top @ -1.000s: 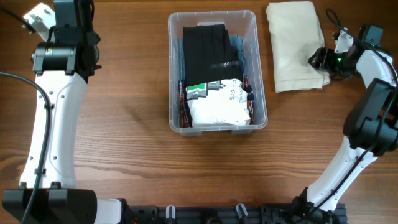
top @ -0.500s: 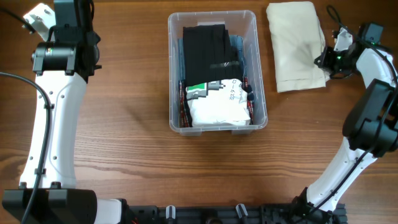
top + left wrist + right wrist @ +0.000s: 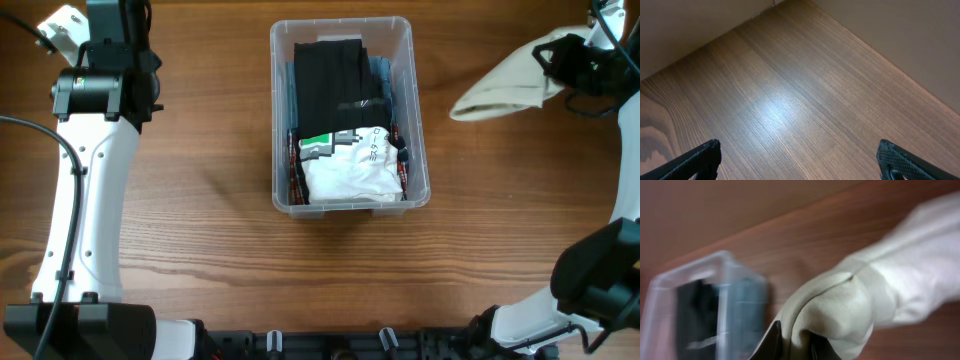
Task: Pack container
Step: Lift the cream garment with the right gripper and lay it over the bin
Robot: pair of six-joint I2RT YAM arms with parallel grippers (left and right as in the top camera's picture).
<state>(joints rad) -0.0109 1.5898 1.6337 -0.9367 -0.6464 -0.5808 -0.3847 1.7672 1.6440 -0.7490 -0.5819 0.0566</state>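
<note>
Overhead, container [image 3: 350,207]: stands at the far middle of the table [image 3: 200,240], with a black garment [image 3: 335,75] and a white printed one [image 3: 350,172] inside.
Overhead, right gripper [image 3: 555,58]: closed on a cream cloth [image 3: 500,88], which is to the right of the container and apart from it.
Left wrist, left gripper [image 3: 797,159]: fingers wide apart, nothing between them, only bare wood below.
Right wrist, cloth: pinched between the dark fingers at the lower edge; the container is blurred at the left.

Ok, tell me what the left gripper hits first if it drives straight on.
Most likely the bare wooden table: the left gripper, open, points down at it with nothing in between in the wrist view. Depth is unclear.
</note>
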